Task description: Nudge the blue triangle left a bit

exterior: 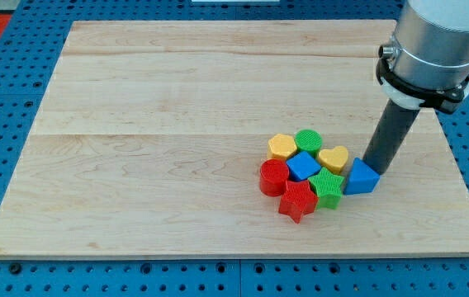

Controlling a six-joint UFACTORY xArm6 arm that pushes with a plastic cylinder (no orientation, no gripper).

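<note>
The blue triangle (361,177) lies at the right end of a cluster of blocks in the lower right part of the wooden board (152,140). My tip (372,167) stands at the triangle's upper right edge, touching or nearly touching it. The yellow heart (333,157) sits just left of the triangle, and the green star (328,186) is at its lower left. The rod rises to the view's upper right into the grey arm body (434,45).
The cluster also holds a yellow hexagon (281,146), a green cylinder (307,139), a blue cube (303,166), a red cylinder (273,176) and a red star (297,200). The board's right edge lies right of the triangle.
</note>
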